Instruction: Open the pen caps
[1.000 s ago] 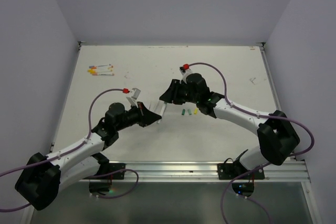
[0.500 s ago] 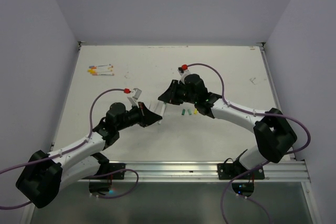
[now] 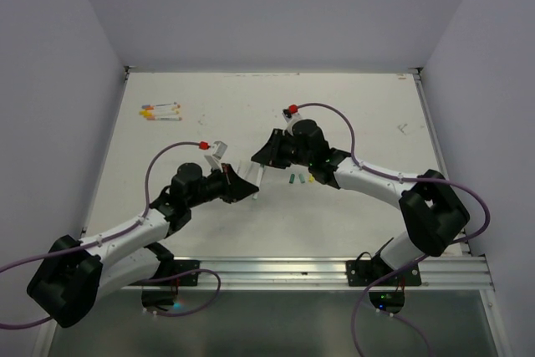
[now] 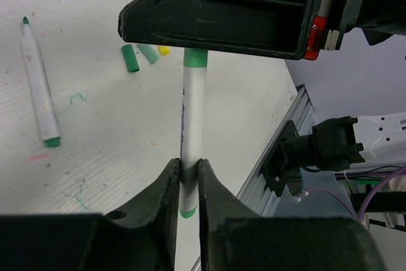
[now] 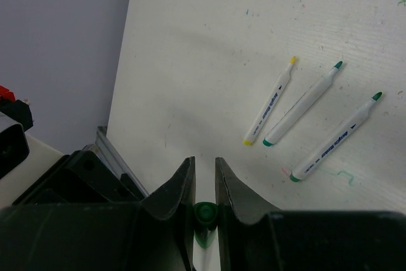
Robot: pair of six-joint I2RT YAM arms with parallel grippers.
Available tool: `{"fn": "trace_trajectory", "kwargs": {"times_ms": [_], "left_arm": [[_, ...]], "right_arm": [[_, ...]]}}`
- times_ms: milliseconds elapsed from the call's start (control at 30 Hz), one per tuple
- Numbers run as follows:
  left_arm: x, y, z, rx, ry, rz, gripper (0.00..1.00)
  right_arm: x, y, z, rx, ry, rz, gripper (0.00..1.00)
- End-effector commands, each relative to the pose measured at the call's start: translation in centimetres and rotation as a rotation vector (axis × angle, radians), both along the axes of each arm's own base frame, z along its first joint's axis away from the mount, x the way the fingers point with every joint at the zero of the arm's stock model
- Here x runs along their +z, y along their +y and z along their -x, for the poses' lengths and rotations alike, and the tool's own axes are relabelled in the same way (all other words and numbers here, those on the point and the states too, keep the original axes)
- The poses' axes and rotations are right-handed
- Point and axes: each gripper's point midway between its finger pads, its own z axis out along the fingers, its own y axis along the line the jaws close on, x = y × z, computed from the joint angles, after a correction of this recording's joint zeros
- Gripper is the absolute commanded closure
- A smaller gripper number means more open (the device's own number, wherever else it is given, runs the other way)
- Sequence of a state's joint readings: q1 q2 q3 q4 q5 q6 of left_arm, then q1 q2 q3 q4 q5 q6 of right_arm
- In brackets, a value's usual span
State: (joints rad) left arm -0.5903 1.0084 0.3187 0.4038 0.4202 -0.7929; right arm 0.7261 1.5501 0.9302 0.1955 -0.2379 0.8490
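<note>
Pen [image 4: 192,112] in left gripper [image 4: 186,164] jaws, its green cap [image 5: 204,212] in right gripper [image 5: 203,163] jaws; three loose caps [image 4: 130,58], three uncapped pens [image 5: 303,103] on surface [image 5: 209,42].

Soft, even light comes from overhead, leaving the white counter [image 3: 251,114] bright without glare and the arms' shadows faint and soft-edged in the top view. In the left wrist view the left gripper [image 4: 188,164] is a dark, slightly blurred mass close to the lens, while the pen [image 4: 193,112] it pinches is crisp. In the right wrist view the right gripper [image 5: 204,169] and the green cap [image 5: 204,215] are out of focus; the loose pens [image 5: 303,103] beyond are sharp, a broad pale shadow crossing the counter
</note>
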Motion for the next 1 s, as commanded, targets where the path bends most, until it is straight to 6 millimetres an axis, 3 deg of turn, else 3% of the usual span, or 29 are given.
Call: {"fn": "trace_trajectory", "kwargs": {"times_ms": [0,167,667,700,800,967], "left_arm": [[2.7,-1.1,-0.5,-0.028,-0.054,0.061,0.80],[2.5,-1.3,-0.4,-0.039,-0.040,0.070,0.74],[2.8,-2.0,-0.3,-0.070,-0.052,0.089,0.72],[2.8,-2.1,-0.2,-0.073,-0.052,0.089,0.74],[2.5,-2.3,0.0,-0.088,-0.033,0.084,1.00],[2.7,-2.1,-0.3,-0.062,-0.030,0.090,1.00]], "right_arm": [[1.3,0.1,0.1,0.007,-0.035,-0.034,1.00],[1.7,0.2,0.1,0.009,-0.036,-0.048,1.00],[2.1,0.7,0.5,0.022,-0.019,-0.096,1.00],[2.0,0.7,0.5,0.020,-0.018,-0.096,1.00],[2.1,0.8,0.6,0.025,-0.019,-0.097,1.00],[1.5,1.0,0.8,0.046,-0.002,-0.090,0.73]]}}
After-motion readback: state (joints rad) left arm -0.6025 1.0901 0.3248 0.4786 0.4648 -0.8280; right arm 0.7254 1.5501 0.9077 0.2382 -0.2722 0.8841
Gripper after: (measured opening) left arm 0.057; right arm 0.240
